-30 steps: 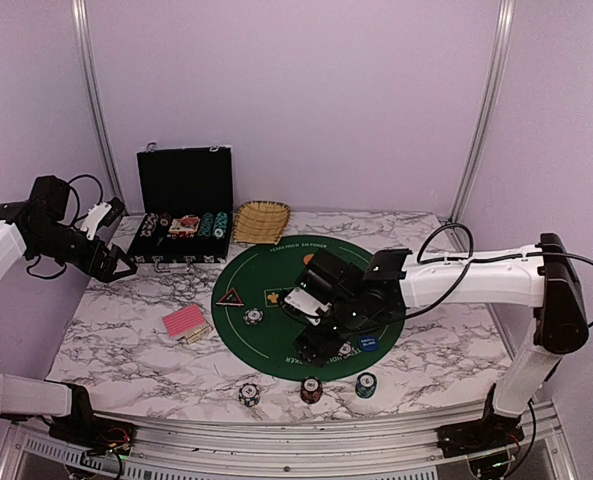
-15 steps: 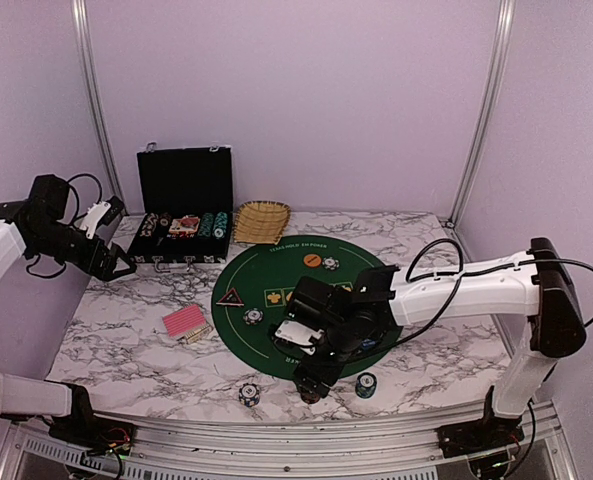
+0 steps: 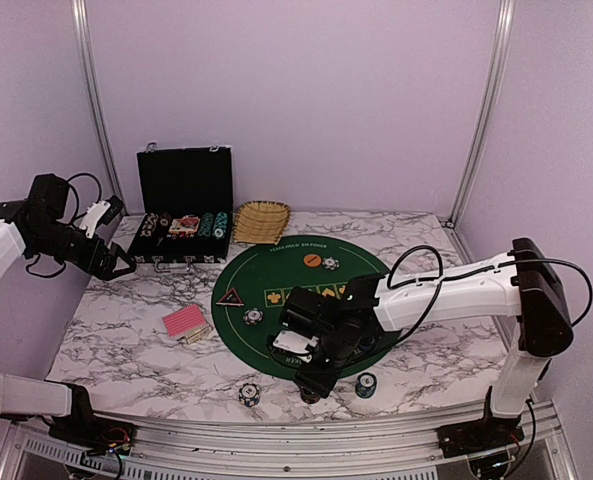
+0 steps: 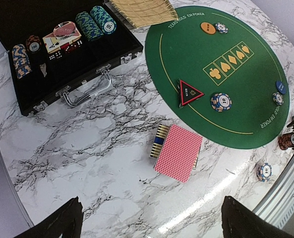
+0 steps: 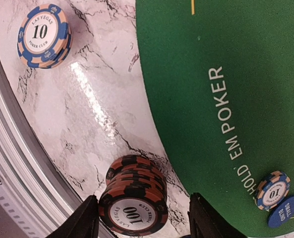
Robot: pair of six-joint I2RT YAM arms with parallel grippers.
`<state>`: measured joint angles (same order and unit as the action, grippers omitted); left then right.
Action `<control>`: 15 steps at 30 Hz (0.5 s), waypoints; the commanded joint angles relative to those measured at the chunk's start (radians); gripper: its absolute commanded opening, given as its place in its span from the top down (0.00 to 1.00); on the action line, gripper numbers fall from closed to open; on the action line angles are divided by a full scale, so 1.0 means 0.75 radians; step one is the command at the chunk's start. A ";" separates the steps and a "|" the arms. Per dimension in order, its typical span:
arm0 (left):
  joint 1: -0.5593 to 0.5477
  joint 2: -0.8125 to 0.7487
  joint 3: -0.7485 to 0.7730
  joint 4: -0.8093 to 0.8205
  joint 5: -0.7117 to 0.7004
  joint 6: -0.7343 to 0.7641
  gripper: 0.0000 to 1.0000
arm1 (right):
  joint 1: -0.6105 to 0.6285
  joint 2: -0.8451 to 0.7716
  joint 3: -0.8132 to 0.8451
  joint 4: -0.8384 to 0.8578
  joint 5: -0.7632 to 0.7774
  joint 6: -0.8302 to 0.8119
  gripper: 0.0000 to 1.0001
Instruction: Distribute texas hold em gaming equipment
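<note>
Left wrist view — case [image 4: 112, 49] holds chip rows [image 4: 89, 25], cards [image 4: 62, 39] (perhaps dice [image 4: 70, 49]); left gripper [image 4: 150, 203] gapes, empty. Right wrist alone shows right gripper [image 5: 143, 208] parted astride 100-chip stack [image 5: 134, 198].

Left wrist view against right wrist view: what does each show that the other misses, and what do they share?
Only the left wrist view: the open black case, the straw basket, the pink-backed card deck, the triangle marker and the orange disc. Only the right wrist view: the right claw straddling the brown chip stack, whose top reads 100. Both: the green mat, that stack, the blue 10 chip on the marble and the blue disc.
</note>
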<state>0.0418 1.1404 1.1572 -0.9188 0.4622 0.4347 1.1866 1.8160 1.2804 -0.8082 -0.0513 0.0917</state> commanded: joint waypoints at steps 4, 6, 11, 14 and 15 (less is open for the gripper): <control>-0.004 -0.001 0.032 -0.029 -0.006 0.003 0.01 | 0.011 0.019 0.001 0.035 -0.026 -0.008 0.45; -0.004 -0.001 0.034 -0.031 -0.009 0.004 0.01 | 0.011 0.015 -0.004 0.040 -0.029 -0.004 0.49; -0.004 -0.003 0.033 -0.030 -0.010 0.003 0.01 | 0.011 0.005 -0.014 0.045 -0.037 0.002 0.64; -0.003 -0.006 0.032 -0.031 -0.016 0.005 0.01 | 0.011 0.001 -0.025 0.047 -0.050 0.002 0.57; -0.004 -0.007 0.030 -0.030 -0.017 0.007 0.01 | 0.013 0.002 -0.027 0.047 -0.050 0.004 0.54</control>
<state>0.0418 1.1404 1.1591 -0.9188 0.4580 0.4347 1.1866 1.8202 1.2762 -0.7891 -0.0734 0.0944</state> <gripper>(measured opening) 0.989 0.407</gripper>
